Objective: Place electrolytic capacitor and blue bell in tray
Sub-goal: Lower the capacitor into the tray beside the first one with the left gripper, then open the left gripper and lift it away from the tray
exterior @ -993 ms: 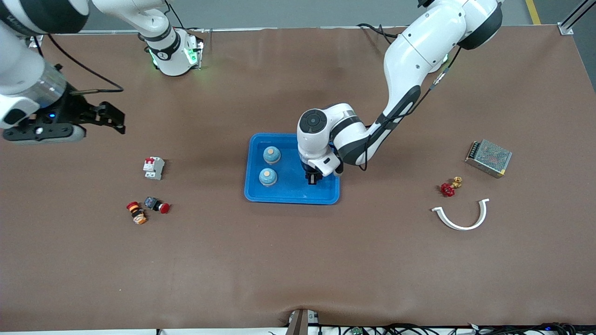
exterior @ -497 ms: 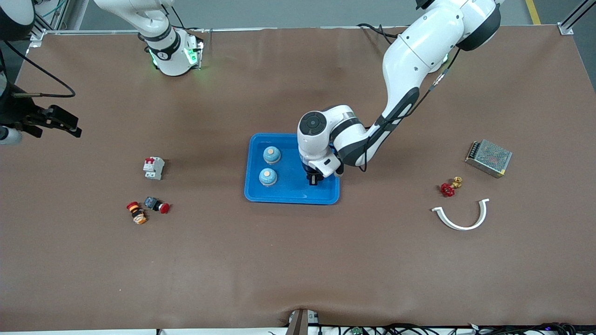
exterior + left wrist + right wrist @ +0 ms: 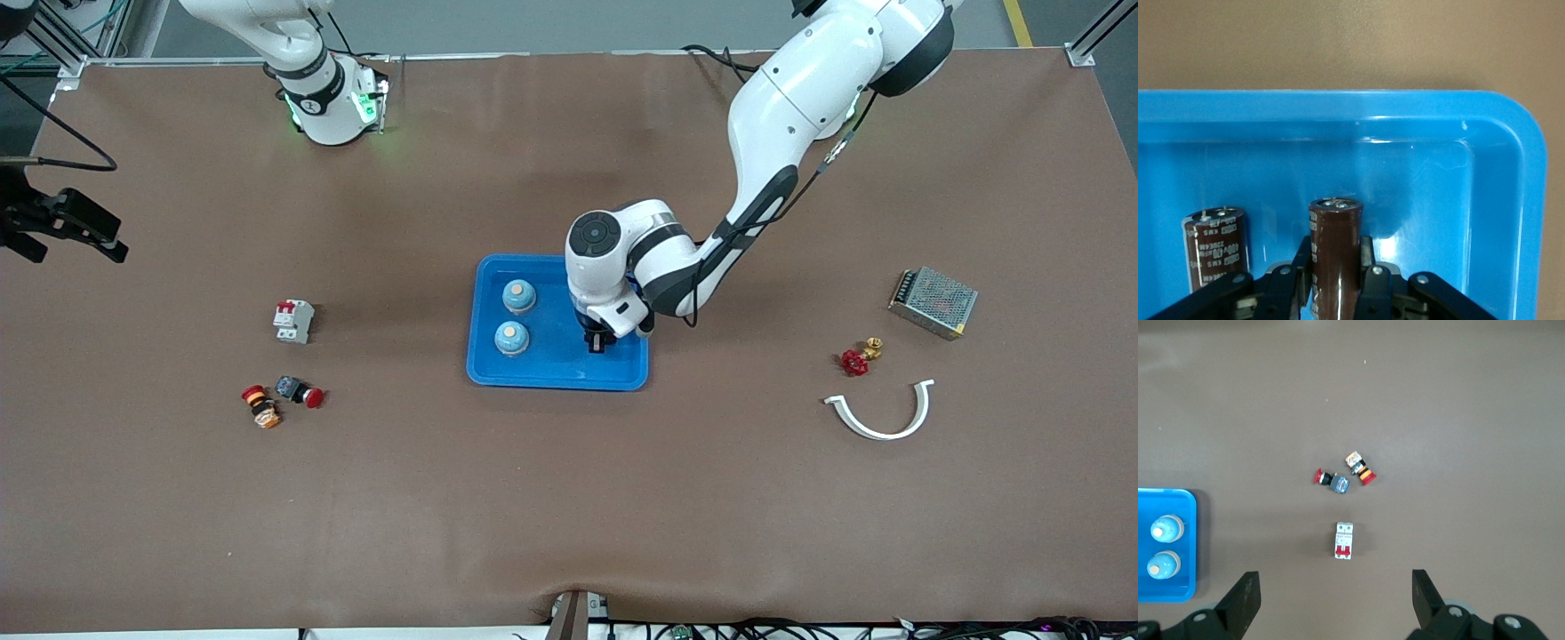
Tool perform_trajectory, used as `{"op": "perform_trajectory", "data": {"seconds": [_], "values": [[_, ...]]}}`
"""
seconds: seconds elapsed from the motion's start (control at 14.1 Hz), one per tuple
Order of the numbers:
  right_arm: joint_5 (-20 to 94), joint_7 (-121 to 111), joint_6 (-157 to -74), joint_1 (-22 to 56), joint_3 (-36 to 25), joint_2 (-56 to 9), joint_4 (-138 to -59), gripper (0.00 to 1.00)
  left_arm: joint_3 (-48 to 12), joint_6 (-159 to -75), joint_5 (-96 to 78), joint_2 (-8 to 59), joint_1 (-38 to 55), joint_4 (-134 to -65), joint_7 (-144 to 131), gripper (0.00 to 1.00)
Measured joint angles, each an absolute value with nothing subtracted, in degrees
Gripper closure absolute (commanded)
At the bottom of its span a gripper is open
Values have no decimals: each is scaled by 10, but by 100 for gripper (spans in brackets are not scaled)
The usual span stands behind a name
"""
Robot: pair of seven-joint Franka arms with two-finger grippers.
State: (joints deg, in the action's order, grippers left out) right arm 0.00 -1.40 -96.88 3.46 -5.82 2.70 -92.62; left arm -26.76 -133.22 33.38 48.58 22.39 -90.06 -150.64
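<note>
Your right gripper pulls away toward right arm's end of table, now at table edge, most of arm gone from front view. Your left gripper edges slightly lower in blue tray, capacitor clamped.

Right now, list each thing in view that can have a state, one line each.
Left pincer: shut on held capacitor, low in tray.
Held capacitor: upright, gripped.
Second capacitor: upright in tray, free.
Two blue bells: upright in tray.
Tray: flat on table.
Right pincer: open, empty, waiting over the right arm's end of the table.
Circuit breaker: on table, untouched.
</note>
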Motion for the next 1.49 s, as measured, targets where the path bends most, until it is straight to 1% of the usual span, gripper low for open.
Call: {"op": "perform_trajectory", "data": {"seconds": [0.07, 0.5, 1.13, 1.49], "values": [[0, -14, -969, 35, -58, 27, -924, 0, -268, -1332, 334, 486, 224, -901, -1504, 0], [0, -12, -1008, 32, -59, 22, -936, 0, -267, -1331, 334, 486, 224, -886, -1483, 0], [0, -12, -1014, 32, -59, 22, -939, 0, -267, -1271, 328, 476, 218, -855, -1456, 0], [0, -12, -1017, 32, -57, 22, -940, 0, -274, -1236, 290, 454, 185, -842, -1370, 0]]}}
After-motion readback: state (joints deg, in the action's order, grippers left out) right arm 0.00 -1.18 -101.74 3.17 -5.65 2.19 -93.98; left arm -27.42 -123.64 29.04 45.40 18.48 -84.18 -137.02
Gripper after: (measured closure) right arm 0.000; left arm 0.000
